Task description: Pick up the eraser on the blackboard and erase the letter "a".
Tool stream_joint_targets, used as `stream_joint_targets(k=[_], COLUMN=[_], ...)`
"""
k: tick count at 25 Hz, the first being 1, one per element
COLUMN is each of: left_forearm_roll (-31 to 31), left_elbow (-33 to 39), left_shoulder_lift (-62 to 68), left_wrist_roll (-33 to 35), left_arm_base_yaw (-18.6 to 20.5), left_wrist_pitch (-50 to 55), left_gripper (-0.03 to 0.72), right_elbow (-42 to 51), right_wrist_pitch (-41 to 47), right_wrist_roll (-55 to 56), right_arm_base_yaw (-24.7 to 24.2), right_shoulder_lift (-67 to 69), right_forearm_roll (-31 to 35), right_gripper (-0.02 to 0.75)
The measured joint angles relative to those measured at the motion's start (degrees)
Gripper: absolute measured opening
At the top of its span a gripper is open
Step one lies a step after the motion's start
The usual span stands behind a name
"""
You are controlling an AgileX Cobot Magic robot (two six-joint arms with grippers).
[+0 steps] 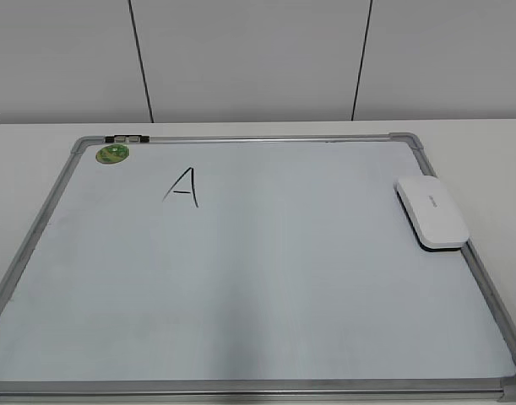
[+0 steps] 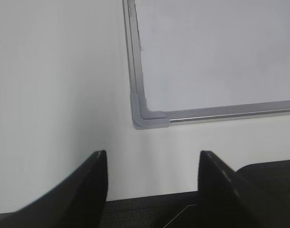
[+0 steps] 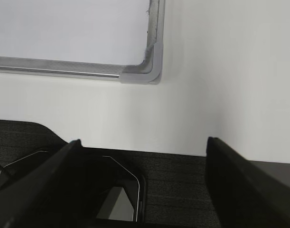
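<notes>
Here's the blackboard, lying flat on the white surface — a big white panel in a silver frame with grey corner pieces. Up in its far left corner sits a round green sticker, and just beside that, a small dark clip on the top rail. One handwritten mark is visible on the board, a tall angular capital "A" in black marker, toward the upper left. No rounded lowercase letter shows in any view.

Over on the right side, the eraser rests on the board hard against the right frame rail, its long side running roughly along that rail, white top up with small grey print and a dark edge showing underneath. It lies well apart from the "A".

Neither arm appears in the exterior view. From the left wrist, the left gripper hangs over bare surface just off the board's near left corner piece, fingers spread wide with nothing between them. The right wrist shows the mirror picture — the right gripper off the near right corner piece, fingers parted and empty, with a dark mat below.
</notes>
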Motion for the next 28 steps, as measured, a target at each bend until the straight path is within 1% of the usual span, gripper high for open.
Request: stream_joint_targets(k=[17,23,28], left_forearm_roll=[0.12,0.21,0.21], left_elbow=[0.0,0.0,0.0], left_shoulder_lift=[-0.45,-7.3,-16.02], left_wrist_roll=[0.0,0.0,0.0], left_arm_base_yaw=[-0.11,-0.11,-0.11], left_wrist_pitch=[0.0,0.0,0.12], left_gripper=[0.443,0.443,0.443], right_elbow=[0.0,0.0,0.0], right_wrist_pitch=[0.0,0.0,0.0], right_wrist_roll=[0.0,0.0,0.0], right_arm_base_yaw=[0.0,0.0,0.0], right_shoulder_lift=[-0.09,-4.34,-13.77], right_forearm_roll=[-0.09,-0.09,-0.09], right_gripper=[0.588,0.587,0.587])
